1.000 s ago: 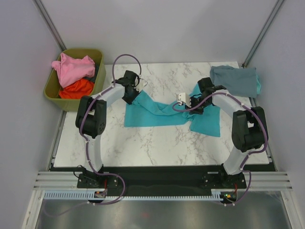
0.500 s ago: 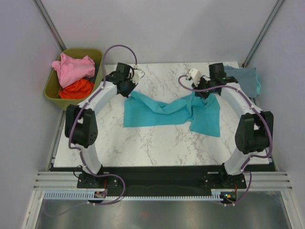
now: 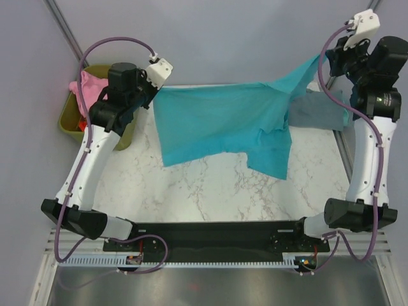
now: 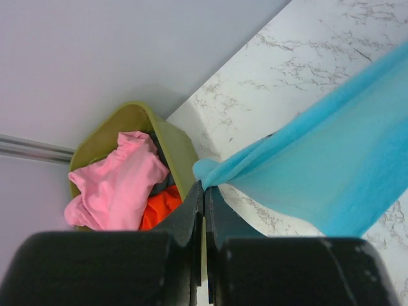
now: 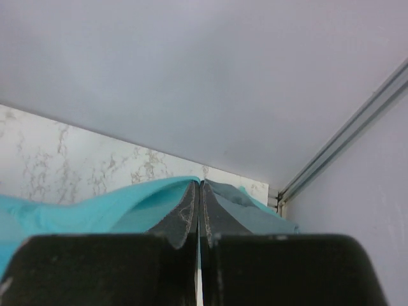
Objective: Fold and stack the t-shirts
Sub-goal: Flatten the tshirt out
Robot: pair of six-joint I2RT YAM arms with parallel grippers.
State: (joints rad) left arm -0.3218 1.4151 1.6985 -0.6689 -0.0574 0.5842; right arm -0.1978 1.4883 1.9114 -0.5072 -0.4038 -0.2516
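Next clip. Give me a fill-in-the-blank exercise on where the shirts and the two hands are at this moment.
1. The t-shirt held up between the left hand and the right hand is ____ in colour.
2. In the olive-green bin, the shirt lying on the orange-red t-shirt is ____.
3. The grey-blue t-shirt lies at the far ____ corner of the table.
Missing words: teal; pink; right.
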